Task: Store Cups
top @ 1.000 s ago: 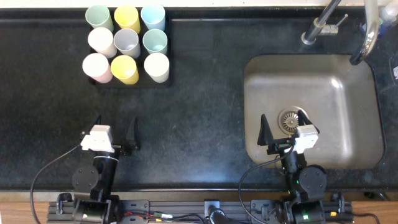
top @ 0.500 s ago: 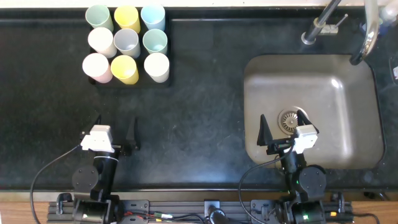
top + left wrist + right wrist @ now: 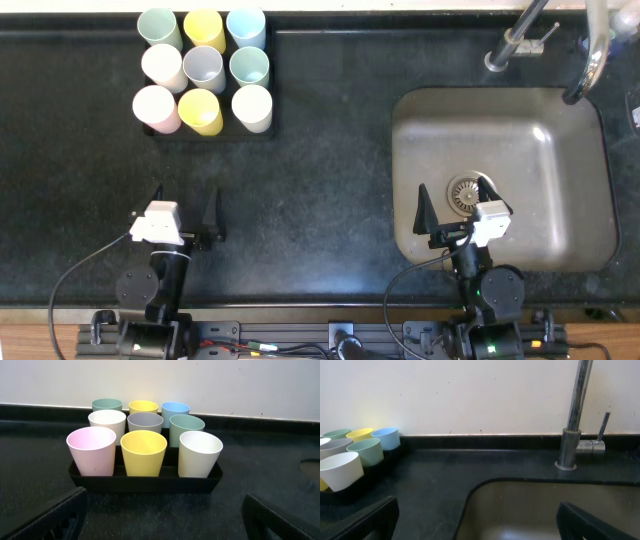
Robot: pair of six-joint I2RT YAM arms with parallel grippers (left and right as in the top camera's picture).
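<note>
**Cups all in tray, both arms parked, jaws spread**

Nine cups point(image 3: 204, 70) stand upright in a three-by-three block in the black tray point(image 3: 145, 483), at the back left of the counter point(image 3: 320, 160) near the wall. The row nearest the arms is pink point(image 3: 92, 451), yellow point(image 3: 144, 452), white point(image 3: 200, 453). Neighbours are rim to rim or nearly so; I can't tell whether they touch.

Left gripper point(image 3: 188, 198) sits low near its base, facing the tray and well short of it. Fingers spread wide, holding nothing. Right gripper point(image 3: 455, 195) is over the near part of the sink point(image 3: 560, 110), also spread and empty, well apart from the tray. Faucet point(image 3: 575, 415) is at the sink's far rim.

No cup is loose on the counter or in the sink, so this looks like either the very start or the finish; storage spot not visible.

Risks from here, as I judge them:
- Tight packing: a finger going down between rims would likely shove the next cup and tip it.
- The cups look light and tapered, so a pinch high on the wall could squirt one out.
- Tray looks unfixed; a side push could slide the whole block.
- Middle cup is boxed in; outer row has to go first.
- Right arm would have to clear the sink edge and cross the left arm's space, so collision risk.
</note>
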